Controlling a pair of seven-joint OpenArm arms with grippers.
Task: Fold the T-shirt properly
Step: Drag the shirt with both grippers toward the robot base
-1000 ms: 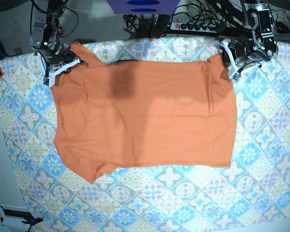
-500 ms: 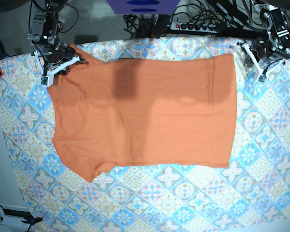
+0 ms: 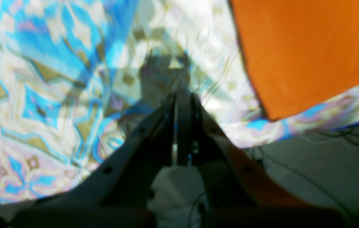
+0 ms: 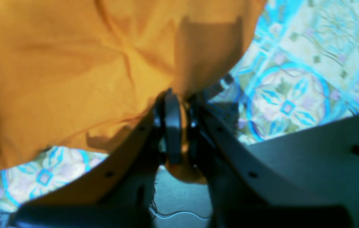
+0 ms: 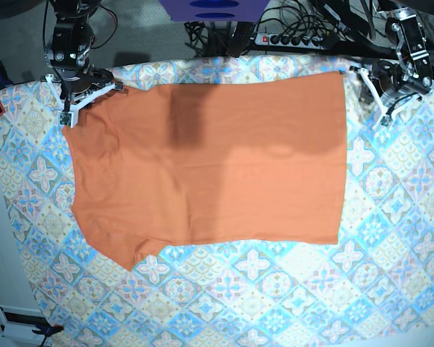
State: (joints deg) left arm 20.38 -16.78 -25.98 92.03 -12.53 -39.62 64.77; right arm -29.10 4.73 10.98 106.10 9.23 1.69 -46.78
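The orange T-shirt (image 5: 210,166) lies spread flat across the middle of the worktop (image 5: 390,238), on the blue-and-cream tablecloth (image 5: 275,289). The right end effector (image 4: 174,95) is pinched tight on a bit of the shirt's edge at its far corner. The left end effector (image 3: 182,95) has its 2 fingers pressed together on nothing, just beside the shirt's corner over bare tablecloth.

No legible text or labels, wrist views perhaps too blurred.
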